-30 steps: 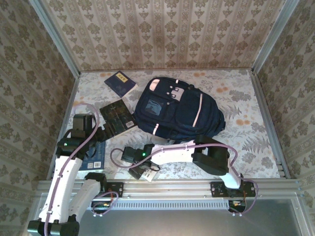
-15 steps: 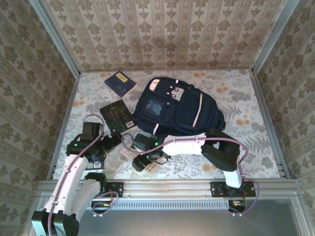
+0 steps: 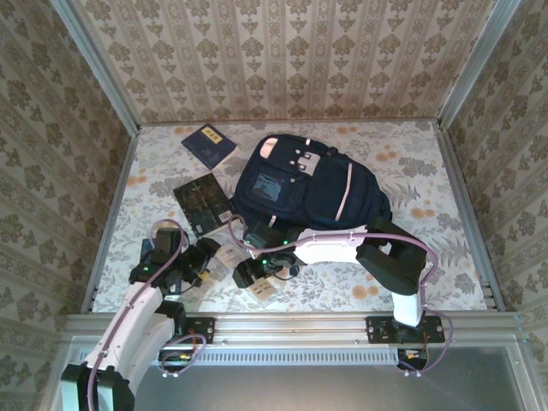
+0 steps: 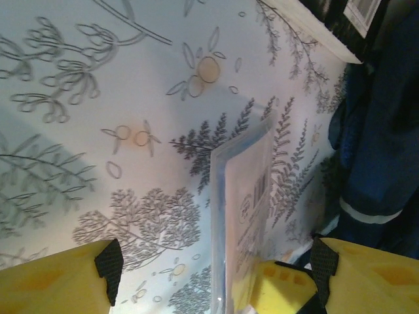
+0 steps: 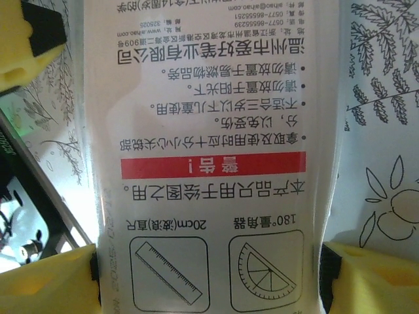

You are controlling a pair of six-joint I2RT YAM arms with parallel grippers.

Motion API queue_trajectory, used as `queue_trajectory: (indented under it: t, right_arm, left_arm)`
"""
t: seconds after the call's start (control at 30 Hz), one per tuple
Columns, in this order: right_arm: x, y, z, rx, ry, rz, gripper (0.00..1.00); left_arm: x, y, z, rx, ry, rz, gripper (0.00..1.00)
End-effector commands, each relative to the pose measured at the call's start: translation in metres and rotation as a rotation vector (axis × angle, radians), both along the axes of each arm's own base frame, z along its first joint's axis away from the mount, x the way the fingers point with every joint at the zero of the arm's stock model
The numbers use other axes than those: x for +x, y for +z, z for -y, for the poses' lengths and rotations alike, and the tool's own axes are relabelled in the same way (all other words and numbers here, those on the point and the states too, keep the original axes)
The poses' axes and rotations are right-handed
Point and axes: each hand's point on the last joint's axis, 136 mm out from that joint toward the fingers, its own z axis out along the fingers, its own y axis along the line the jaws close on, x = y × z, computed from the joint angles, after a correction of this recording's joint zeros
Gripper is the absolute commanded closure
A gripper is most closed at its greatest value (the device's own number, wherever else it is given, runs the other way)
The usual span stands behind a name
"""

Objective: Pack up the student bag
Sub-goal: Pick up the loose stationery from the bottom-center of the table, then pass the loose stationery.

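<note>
**Grippers crowd the near left; bag lies mid-table, toward the far wall**

Papered walls close the table on three sides, and a metal rail runs along the near edge. The right part of the cloth is bare from the bag out to the right wall. A narrow strip also lies bare between the bag and the far wall. The left side is tighter: a blue book lies near the far left corner and a black book lies just beside the bag's left edge.

The student bag lies flat at mid-table toward the far wall, front side up, with its top angled to the far left. It is navy, with pale stripes down the front, white patches near the top and a front pocket. Whether it is zipped cannot be told.

Just in front of the bag, the right gripper clamps a ruler packet across its width, a yellow finger pressed to each long edge. The left gripper reaches in from the left with its fingers spread wide, one on either side of the packet.
</note>
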Motion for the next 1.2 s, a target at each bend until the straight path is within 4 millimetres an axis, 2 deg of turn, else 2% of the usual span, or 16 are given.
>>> queue_trajectory:
  t: [0.0,0.23,0.43,0.57,0.63,0.7,0.8,0.93,1.07,1.17]
  right_arm:
    - [0.004,0.003,-0.005,0.048,-0.024,-0.012,0.2]
    - [0.002,0.003,-0.008,0.067,-0.025,-0.03,0.21]
    - [0.002,0.005,-0.006,0.069,-0.034,-0.03,0.21]
    - [0.004,0.011,-0.005,0.074,-0.046,-0.02,0.19]
    - [0.006,0.018,0.0,0.065,-0.057,0.0,0.16]
    - [0.01,0.028,0.009,0.039,-0.08,0.038,0.11]
    - [0.02,0.054,0.028,0.021,-0.147,0.11,0.01]
    - [0.032,0.104,0.053,0.096,-0.252,0.186,0.0]
    - [0.036,0.15,0.075,0.178,-0.311,0.262,0.0]
    - [0.043,0.175,0.092,0.278,-0.445,0.224,0.0]
  left_arm:
    - [0.016,0.006,0.009,-0.042,0.034,0.052,0.23]
    - [0.035,-0.01,0.013,-0.017,0.058,0.073,0.35]
    - [0.051,0.001,0.026,0.001,0.028,0.111,0.67]
    - [0.053,0.004,0.022,0.028,0.037,0.122,0.9]
    - [0.053,0.007,0.02,0.023,0.051,0.125,0.98]
    - [0.052,0.013,0.016,0.016,0.072,0.127,1.0]
    - [0.052,0.031,0.006,-0.004,0.126,0.144,1.0]
    - [0.052,0.058,-0.007,-0.073,0.226,0.175,1.0]
    - [0.056,0.085,-0.011,-0.129,0.278,0.22,1.0]
    - [0.064,0.109,-0.012,-0.169,0.299,0.294,1.0]
